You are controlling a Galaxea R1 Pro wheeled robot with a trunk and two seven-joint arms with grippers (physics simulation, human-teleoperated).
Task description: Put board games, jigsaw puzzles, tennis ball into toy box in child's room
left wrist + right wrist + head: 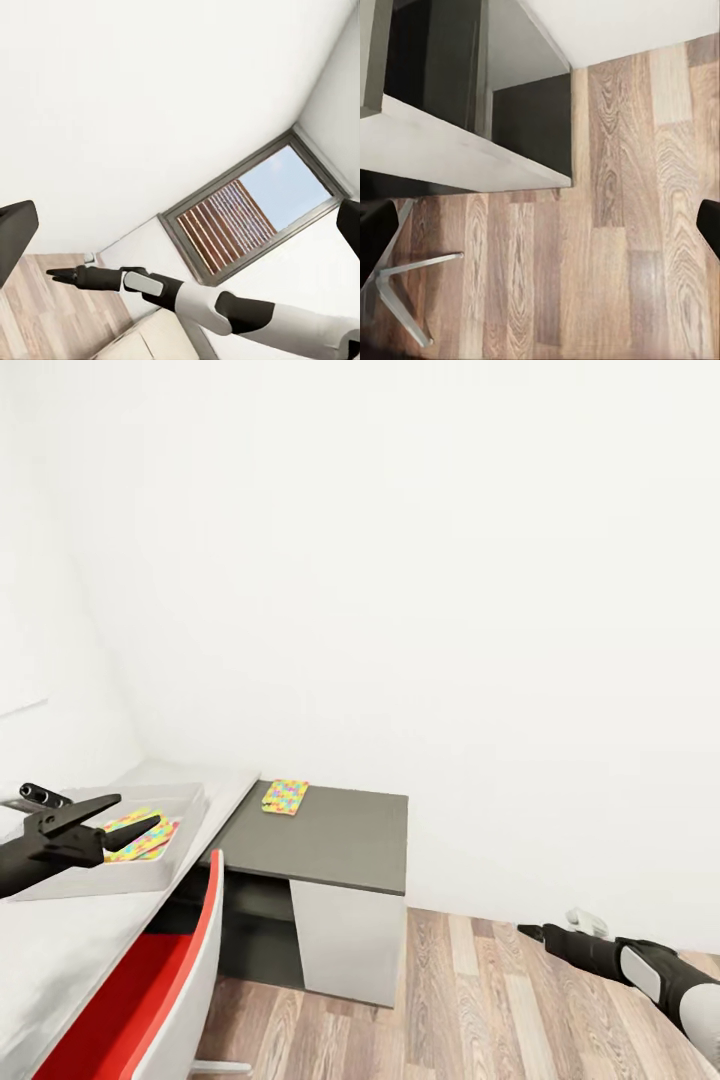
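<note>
Where the pale grey desk top (70, 945) meets the lower dark grey cabinet section (330, 840), a jigsaw puzzle (285, 796) is seen lying flat near the cabinet top's far edge, close to the corner next to the desk. On the desk top, the toy box (175, 840) is set near the edge that borders the cabinet, and a second jigsaw puzzle (145, 838) is seen inside it. The left gripper (135, 822) is held above the toy box, over that puzzle; its dark fingers are spread apart and nothing is gripped between them. In the left wrist view the two finger tips are seen at opposite sides, well apart, with a white wall and a dark-framed window (251, 214) beyond them.

The right arm is stretched low over the wood-plank floor (480, 1010), well apart from the cabinet. Its gripper (535, 933) is seen in the head view as a dark narrow tip; in the right wrist view dark finger tips are seen at opposite sides, so the jaws are released and nothing is held. A red-and-white chair (165, 990) is placed against the desk's near edge, and its metal leg (405, 281) is seen on the floor.
</note>
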